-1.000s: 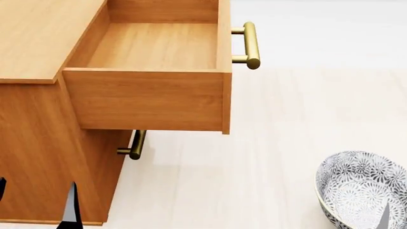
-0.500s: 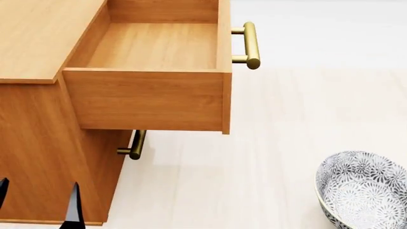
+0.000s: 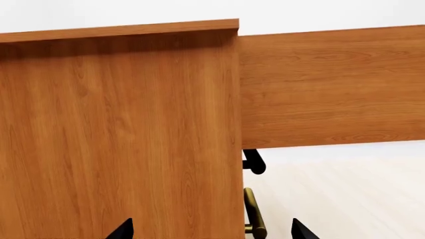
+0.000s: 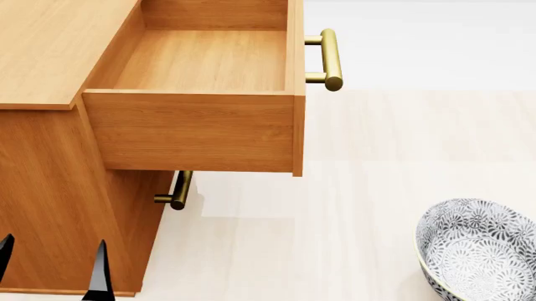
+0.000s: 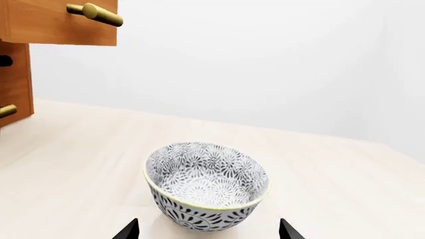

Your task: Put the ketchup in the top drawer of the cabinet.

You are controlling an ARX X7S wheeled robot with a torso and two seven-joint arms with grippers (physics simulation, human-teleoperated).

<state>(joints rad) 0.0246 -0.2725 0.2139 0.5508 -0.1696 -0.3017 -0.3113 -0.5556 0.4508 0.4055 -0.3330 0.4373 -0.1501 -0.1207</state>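
Note:
The ketchup is out of view in every frame. The cabinet (image 4: 50, 188) stands at the left with its top drawer (image 4: 201, 63) pulled out and empty, brass handle (image 4: 331, 59) at its front. My left gripper (image 4: 50, 279) is open and empty, low against the cabinet's side. In the left wrist view it (image 3: 212, 231) faces the cabinet side (image 3: 119, 139) with the drawer's side (image 3: 332, 89) above. My right gripper (image 5: 209, 231) is open and empty, just in front of the patterned bowl (image 5: 206, 184). It does not show in the head view.
The lower drawer's brass handle (image 4: 177, 190) sticks out below the open drawer and also shows in the left wrist view (image 3: 254, 214). The grey-patterned bowl (image 4: 477, 251) sits on the pale table (image 4: 368, 188) at the right front.
The right gripper's fingertip, seen at the lower right of the head view one second ago, has left that view. The left fingertips have stayed in about the same place.

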